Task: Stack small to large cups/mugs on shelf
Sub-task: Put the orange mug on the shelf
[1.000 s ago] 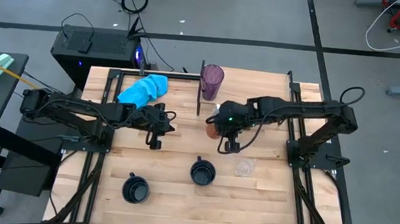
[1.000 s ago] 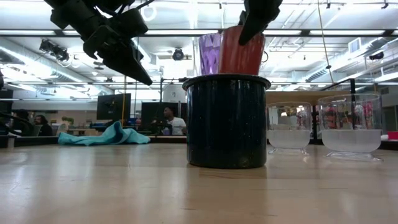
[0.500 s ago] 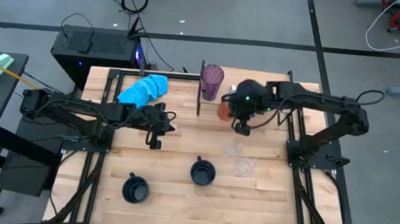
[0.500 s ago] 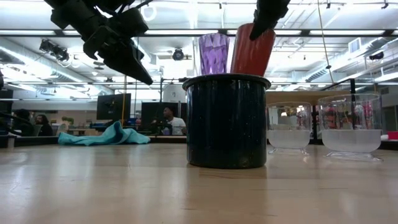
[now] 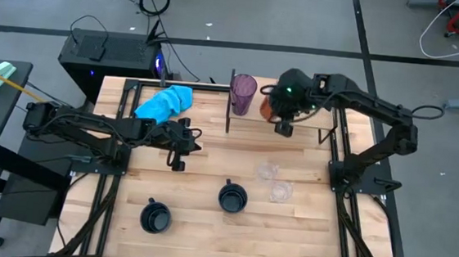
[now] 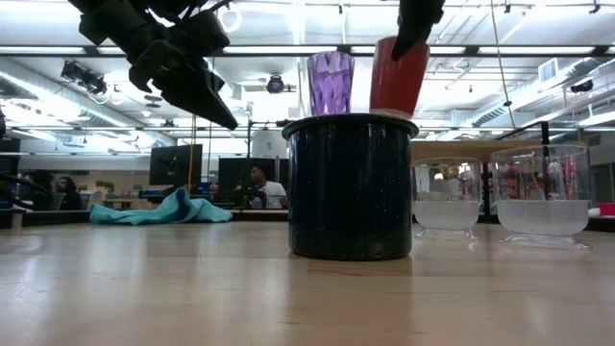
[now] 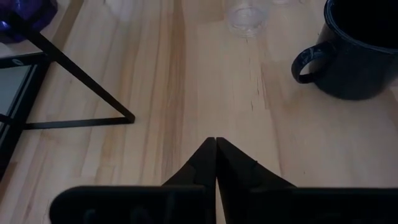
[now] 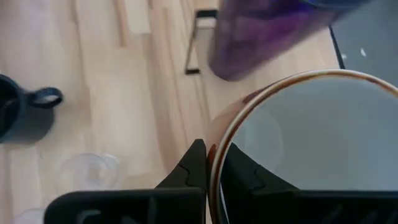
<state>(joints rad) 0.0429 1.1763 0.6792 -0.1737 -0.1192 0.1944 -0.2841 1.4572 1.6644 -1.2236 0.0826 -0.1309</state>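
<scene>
My right gripper (image 5: 281,116) is shut on the orange mug with a white inside (image 5: 267,107), over the light-wood shelf (image 5: 308,122) and just right of the purple tumbler (image 5: 243,94), which stands on the shelf. In the low view the mug (image 6: 399,77) shows beside the tumbler (image 6: 330,82). My left gripper (image 5: 180,147) hangs shut and empty over the table's left middle. Two black mugs (image 5: 232,198) (image 5: 155,217) and two clear cups (image 5: 269,171) (image 5: 282,190) stand on the tabletop. My right gripper holds the orange mug by its rim (image 8: 215,155), one finger inside the mug and one outside. The fingers come from above, pointing down. The mug stays nearly upright with its mouth up. The near black mug (image 6: 351,187) hides its base in the low view.
A bright blue cloth (image 5: 166,103) lies at the far left of the table. The shelf's thin dark upright edge (image 5: 230,104) stands just left of the tumbler. Bare planks lie between the left gripper and the black mugs.
My right gripper has carried the orange mug from above the tabletop in front of the shelf toward the far edge and a little right, ending beside the purple tumbler. The mug has come from tilted to more upright. The gripper has stayed shut on it.
</scene>
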